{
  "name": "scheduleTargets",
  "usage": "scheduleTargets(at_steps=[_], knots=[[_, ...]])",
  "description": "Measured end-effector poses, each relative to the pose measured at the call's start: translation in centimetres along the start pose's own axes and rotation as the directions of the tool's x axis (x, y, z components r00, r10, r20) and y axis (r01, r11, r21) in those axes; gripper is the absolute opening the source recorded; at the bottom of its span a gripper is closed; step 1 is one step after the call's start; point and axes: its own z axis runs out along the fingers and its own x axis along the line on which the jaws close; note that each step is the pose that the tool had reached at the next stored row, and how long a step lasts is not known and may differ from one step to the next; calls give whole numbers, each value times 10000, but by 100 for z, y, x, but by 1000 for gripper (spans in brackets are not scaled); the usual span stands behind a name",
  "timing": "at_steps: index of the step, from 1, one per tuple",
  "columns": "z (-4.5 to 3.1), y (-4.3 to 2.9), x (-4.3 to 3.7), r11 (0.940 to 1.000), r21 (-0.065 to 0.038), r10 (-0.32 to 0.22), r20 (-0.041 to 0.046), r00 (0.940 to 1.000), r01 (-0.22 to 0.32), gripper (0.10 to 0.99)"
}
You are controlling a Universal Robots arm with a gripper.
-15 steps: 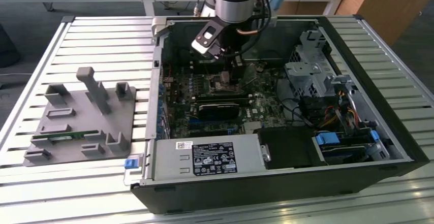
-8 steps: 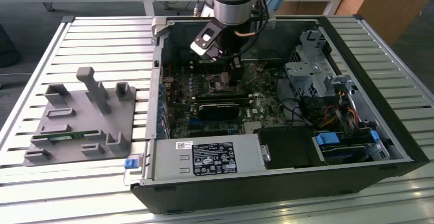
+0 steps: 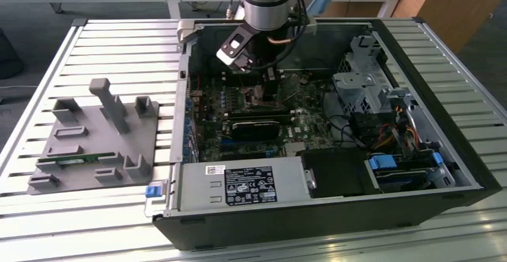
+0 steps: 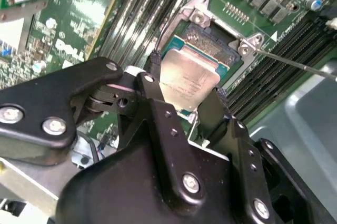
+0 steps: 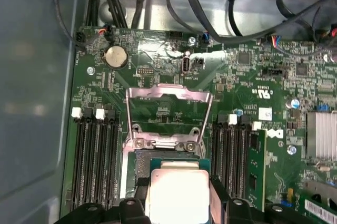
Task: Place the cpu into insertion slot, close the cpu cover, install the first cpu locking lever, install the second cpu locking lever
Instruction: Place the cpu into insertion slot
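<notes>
Cpu (image 5: 176,195), metal top up, is clamped by two opposite edges in the hand (image 4: 187,84) and held flat at the insertion slot (image 4: 210,42) inside the computer case (image 3: 333,223), while the cpu cover (image 5: 168,92) stands tilted open, leaving the socket free to receive the chip.

- The gripper (image 4: 187,81) had its black fingers (image 4: 158,103) pressed against two opposite sides of the cpu (image 4: 189,74);
- the cpu sat over the insertion slot (image 4: 210,38); whether it rested in it could not be told;
- a thin metal lever (image 4: 297,66) slanted over long black slots (image 4: 263,84) on the green circuit board (image 4: 131,18).
</notes>
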Motion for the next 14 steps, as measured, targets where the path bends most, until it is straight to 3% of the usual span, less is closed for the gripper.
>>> scheduleTargets(at_steps=[4,10,14], knots=[[36,-3,22,9998,5,201,17,9998,-201,533],[130,-24,29,10000,-12,63,-5,10000,-63,533],[149,-27,30,10000,-13,28,-15,10000,-28,533]])
